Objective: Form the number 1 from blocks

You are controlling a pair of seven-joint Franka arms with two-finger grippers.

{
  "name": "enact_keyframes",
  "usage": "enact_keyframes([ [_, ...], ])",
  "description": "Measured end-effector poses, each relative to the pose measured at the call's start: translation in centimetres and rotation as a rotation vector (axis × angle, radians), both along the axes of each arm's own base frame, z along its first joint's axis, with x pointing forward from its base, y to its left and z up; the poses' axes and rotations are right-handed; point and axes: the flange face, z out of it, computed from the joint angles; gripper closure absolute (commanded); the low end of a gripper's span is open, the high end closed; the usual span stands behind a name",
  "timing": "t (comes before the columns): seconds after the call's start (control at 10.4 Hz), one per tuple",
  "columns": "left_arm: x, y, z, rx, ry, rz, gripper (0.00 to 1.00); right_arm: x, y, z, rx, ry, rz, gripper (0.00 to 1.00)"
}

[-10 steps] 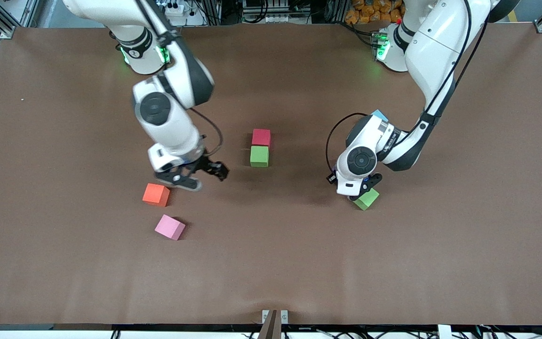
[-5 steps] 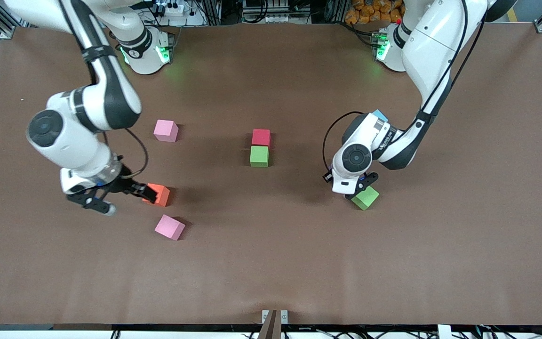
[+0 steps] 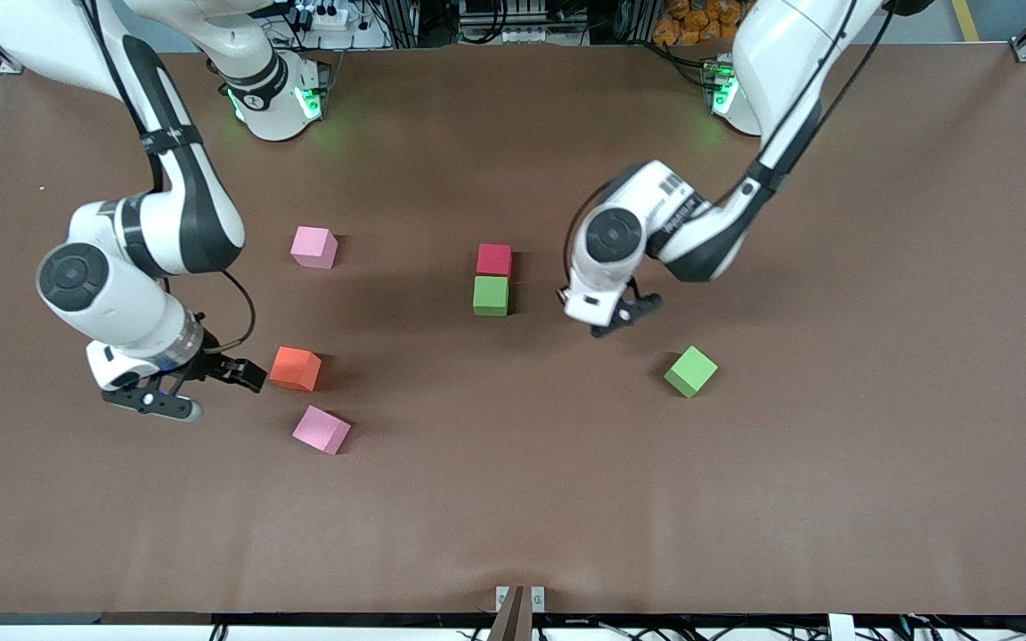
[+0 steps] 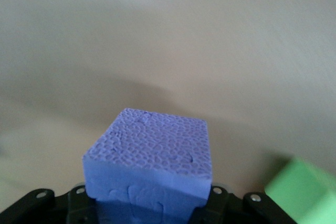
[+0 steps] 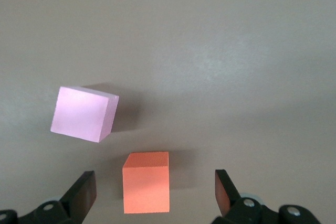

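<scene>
Blocks lie spread over the brown counter (image 3: pixel 513 499). Near its middle the red block (image 3: pixel 494 259) and a green block (image 3: pixel 491 296) sit touching in a short column, the red one closer to the edge where the arms' bases stand. A second green block (image 3: pixel 690 370) rests alone, turned at an angle, toward the left arm's end and nearer the front camera than that column. The orange block (image 3: pixel 296 368) sits toward the right arm's end; a pink cube (image 3: pixel 321 430) lies just beside it, nearer the front edge, and another pink cube (image 3: pixel 313 247) stands closer to the bases' edge.

The left pincer (image 3: pixel 624 313) hangs over the counter between the column and the lone green block. In the left wrist view its fingers are clamped on the blue block (image 4: pixel 152 163), which fills the gap between them, with the lone green block (image 4: pixel 307 192) showing blurred at the frame's edge.

The right pincer (image 3: pixel 201 383) is well above the counter just beside the orange block, on the side toward the right arm's end. In the right wrist view its fingers (image 5: pixel 84 192) are spread wide, with the orange block (image 5: pixel 146 182) lying between them and touching neither, and the pink cube (image 5: pixel 84 114) near it.
</scene>
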Motion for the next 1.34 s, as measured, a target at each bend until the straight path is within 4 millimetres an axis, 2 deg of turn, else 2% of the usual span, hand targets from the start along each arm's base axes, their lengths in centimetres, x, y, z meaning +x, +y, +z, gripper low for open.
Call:
enact_keyframes([
  [0.19,-5.1,-5.5,1.7,-0.043,0.0,-0.113,1.0,-0.2,1.7,-3.2,-0.003,0.03,0.029,0.0],
  [0.38,-11.1,-10.3,1.5,-0.049,0.01,-0.229,1.0,-0.5,2.3,-5.6,0.003,0.038,0.02,0.0],
  [0.48,-13.5,-12.1,0.9,-0.048,0.021,-0.271,1.0,-0.8,2.2,-6.4,0.004,0.045,0.016,0.0],
  [0.67,-16.4,-14.3,-0.4,-0.049,0.043,-0.319,1.0,-1.1,2.0,-7.5,0.003,0.057,0.011,0.0],
  [0.86,-17.5,-14.9,-2.3,-0.038,0.072,-0.333,1.0,-1.5,1.9,-8.7,0.003,0.058,0.01,0.0],
  [1.05,-16.7,-14.5,-4.1,-0.022,0.091,-0.317,1.0,-1.9,2.1,-10.5,0.006,0.05,0.015,0.04],
  [1.25,-15.2,-14.3,-5.7,-0.008,0.089,-0.292,1.0,-2.5,1.9,-12.3,0.01,0.036,0.015,0.16],
  [1.34,-14.8,-14.4,-6.2,-0.005,0.087,-0.286,1.0,-2.8,1.8,-12.8,0.01,0.033,0.014,0.29],
])
